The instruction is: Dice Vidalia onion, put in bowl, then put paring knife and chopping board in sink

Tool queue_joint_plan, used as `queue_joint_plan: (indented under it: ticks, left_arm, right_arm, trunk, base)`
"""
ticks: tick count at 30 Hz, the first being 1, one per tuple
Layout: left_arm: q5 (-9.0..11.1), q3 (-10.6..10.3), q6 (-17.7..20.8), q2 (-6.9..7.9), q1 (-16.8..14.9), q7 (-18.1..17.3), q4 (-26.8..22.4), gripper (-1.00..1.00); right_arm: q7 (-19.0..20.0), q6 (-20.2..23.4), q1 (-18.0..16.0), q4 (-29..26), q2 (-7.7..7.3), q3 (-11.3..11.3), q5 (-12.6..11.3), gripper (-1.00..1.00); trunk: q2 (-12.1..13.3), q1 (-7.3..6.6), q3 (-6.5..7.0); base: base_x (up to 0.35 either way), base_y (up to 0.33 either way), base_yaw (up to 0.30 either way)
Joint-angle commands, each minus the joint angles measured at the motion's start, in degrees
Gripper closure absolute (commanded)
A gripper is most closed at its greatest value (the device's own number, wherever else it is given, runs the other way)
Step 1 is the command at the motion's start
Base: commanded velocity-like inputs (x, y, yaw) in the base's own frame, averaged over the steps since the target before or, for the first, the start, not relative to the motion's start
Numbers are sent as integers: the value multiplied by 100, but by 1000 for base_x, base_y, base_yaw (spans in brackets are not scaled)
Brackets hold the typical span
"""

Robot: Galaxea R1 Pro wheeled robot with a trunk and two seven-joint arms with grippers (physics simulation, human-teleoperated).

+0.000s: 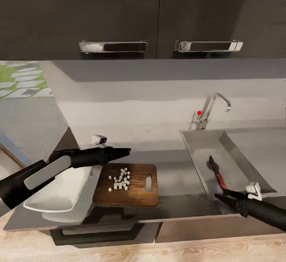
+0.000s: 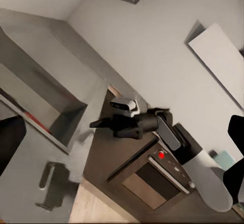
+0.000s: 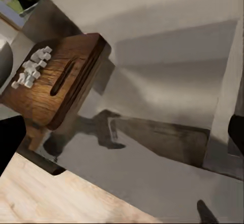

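Observation:
The dark wooden chopping board point(image 1: 127, 186) lies on the grey countertop point(image 1: 174, 174) with several white onion dice point(image 1: 121, 180) on it. It also shows in the right wrist view as the board point(image 3: 56, 86) with the dice point(image 3: 31, 67). The paring knife point(image 1: 217, 173) lies inside the sink point(image 1: 196, 143), red handle toward me. My right gripper point(image 1: 223, 197) hovers over the sink's front edge just past that handle, with its fingers point(image 3: 10, 145) wide apart and holding nothing. The white bowl point(image 1: 65, 192) sits at the counter's left end, partly under my left arm. My left gripper point(image 1: 124, 150) hangs above the board's back left corner, fingers point(image 2: 11, 145) spread.
A chrome tap point(image 1: 214, 107) with a red dot stands behind the sink, and the steel drainboard point(image 1: 262, 151) runs right of it. Dark upper cabinets with metal handles point(image 1: 113, 46) hang overhead. An oven point(image 2: 152, 175) sits under the counter. Pale wood floor point(image 1: 198, 250) lies below the counter's front edge.

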Motion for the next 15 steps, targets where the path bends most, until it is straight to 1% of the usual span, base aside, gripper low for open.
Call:
queue_joint_plan:
  ticks: [1,3,5,10,15]
  left_arm:
    - [61,-16,42,6,-10,-4,0,-100]
    - [61,-16,42,14,-10,-5,0,-100]
    - [61,-16,37,34,-10,-8,0,-100]
    - [67,-16,35,57,-10,-23,-1,-100]
    - [69,-16,42,57,-10,-27,-2,-100]
  right_arm:
    - [12,-3,-5,-3,3,50,64,-100]
    - [12,-40,-5,2,1,116,174,-100]
    - [21,-55,-5,-9,-2,151,214,-100]
    - [49,-67,-5,-40,-5,157,212,-100]
    - [254,-46,-5,-44,-5,147,169,-100]
  trunk:
    - [-13,1,-12]
    - [-13,1,-12]
    - [-13,1,-12]
    - [-13,1,-12]
    - [-13,1,-12]
  base:
    - [-278,186,0]
    - [-278,186,0]
    - [-278,186,0]
    - [-278,186,0]
    - [-277,187,0]
